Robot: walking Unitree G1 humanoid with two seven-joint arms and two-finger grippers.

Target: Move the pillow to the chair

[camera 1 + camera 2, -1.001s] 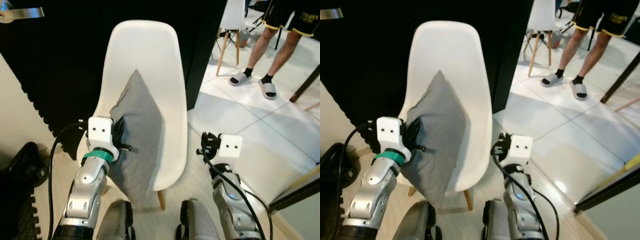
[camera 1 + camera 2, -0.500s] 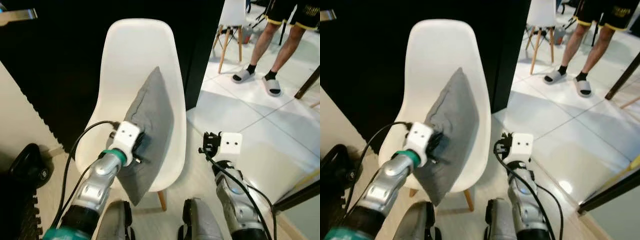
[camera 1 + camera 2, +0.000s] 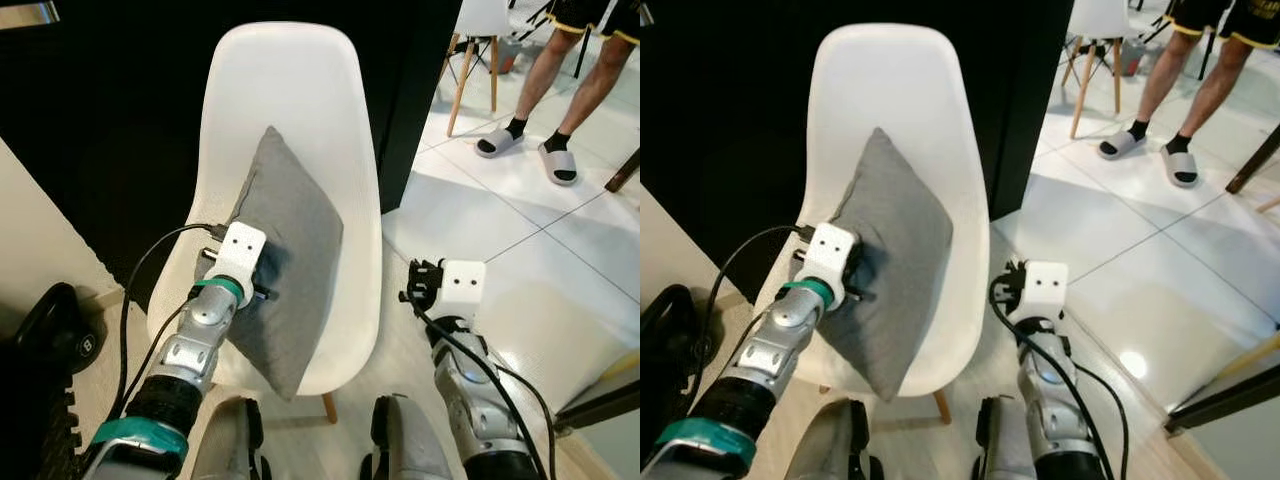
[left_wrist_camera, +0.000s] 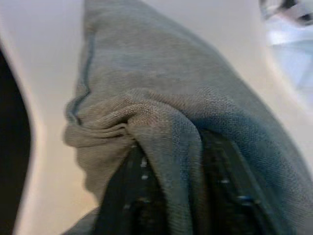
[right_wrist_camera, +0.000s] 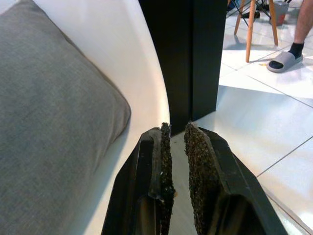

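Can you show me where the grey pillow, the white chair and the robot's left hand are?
grey pillow [image 3: 300,235]: left eye view, middle of its face.
white chair [image 3: 285,85]: left eye view, bare backrest.
left hand [image 4: 171,196]: left wrist view, between fingers, on pinched fabric.

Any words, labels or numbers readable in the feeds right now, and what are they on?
No text can be read for certain.
Pale round mark on the black object on the floor by the robot's left arm: too small and blurred to read.
grey pillow and white chair: no print or label shows on either.
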